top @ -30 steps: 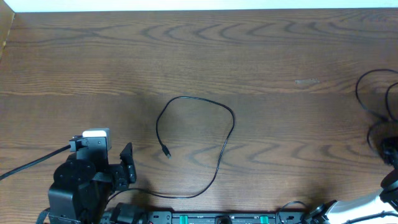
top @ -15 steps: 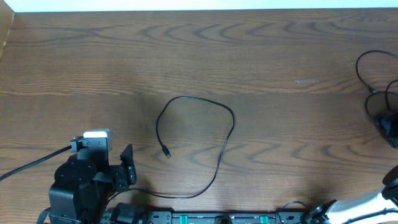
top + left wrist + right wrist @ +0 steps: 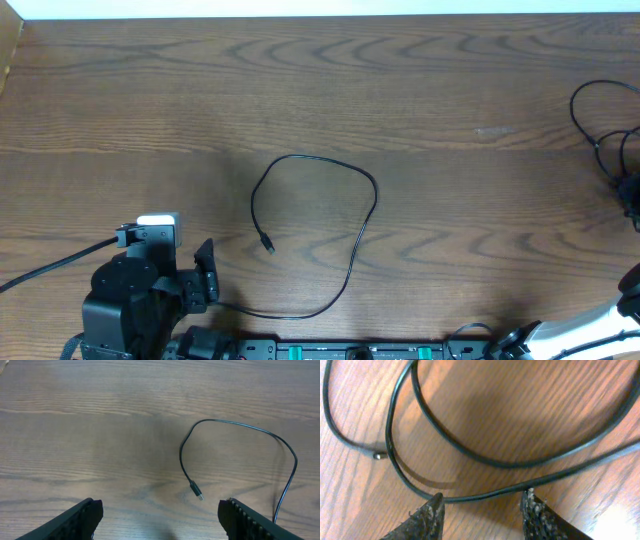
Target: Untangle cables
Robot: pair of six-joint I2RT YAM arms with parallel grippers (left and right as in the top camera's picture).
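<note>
**Left arm:** folded low at the near left of the table [image 3: 420, 80], the left gripper [image 3: 205, 280] hovering above the wood. Its fingers [image 3: 80, 521] are standing spread wide and gripping nothing.

**Right arm:** reaching out at the far right edge, mostly beyond the overhead frame. The right gripper [image 3: 482, 502] is pointing down at the wood, its rough-textured fingertips [image 3: 431, 510] standing apart. One cord is running across just ahead of them, unpinched.

**Loose cable** [image 3: 374, 196]**:** lying mid-table in an open loop, well apart from both grippers.

**Remaining cables** [image 3: 505, 465]**:** looping over one another by the right edge, under the right gripper.

**View differences:** the left wrist camera is showing the loose cable's silvery plug tip [image 3: 199, 495] plainly. The right wrist camera is showing a second plug tip [image 3: 380, 454] that the overhead view is not resolving.
</note>
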